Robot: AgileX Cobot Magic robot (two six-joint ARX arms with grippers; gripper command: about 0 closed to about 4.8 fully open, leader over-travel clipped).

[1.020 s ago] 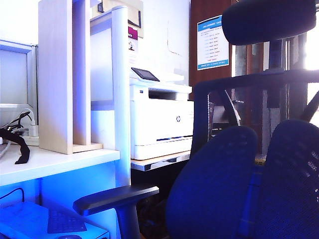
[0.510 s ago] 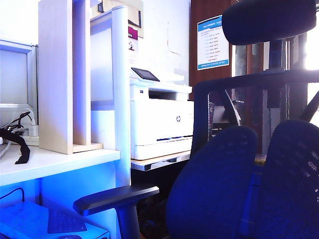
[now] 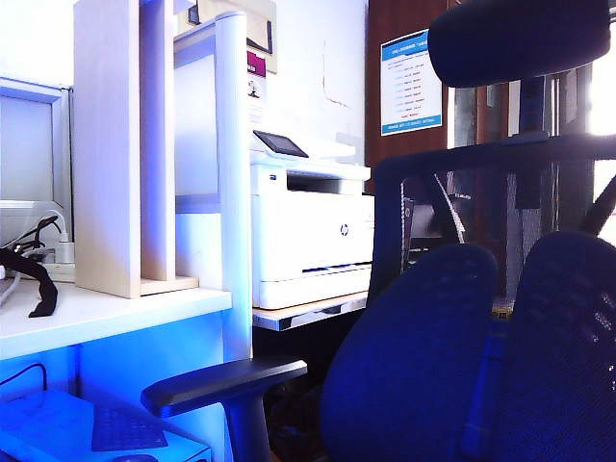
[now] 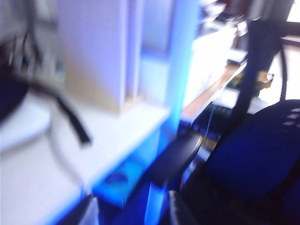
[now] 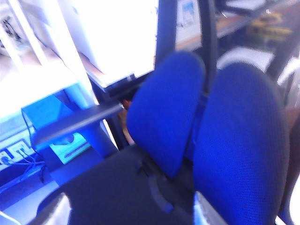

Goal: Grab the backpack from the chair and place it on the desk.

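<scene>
Exterior view: chair (image 3: 462, 318), desk (image 3: 96, 313), printer (image 3: 310, 231), black strap (image 3: 34, 274); no arms.

Right wrist view only: backpack (image 5: 122, 187) on the chair seat; right gripper (image 5: 133, 213) above it, fingers apart.

Left wrist view, blurred: left gripper (image 4: 133, 213) beside the desk, fingers apart, empty.

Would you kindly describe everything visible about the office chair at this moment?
The chair fills the right of the exterior view, seen from the front. Its split backrest is two rounded dark mesh pads side by side on a dark frame, with a padded headrest above. A dark grey padded armrest juts left on a post toward the desk, not touching it. The right wrist view shows something dark on the seat; it cannot be identified. No gripper touches the chair.
</scene>
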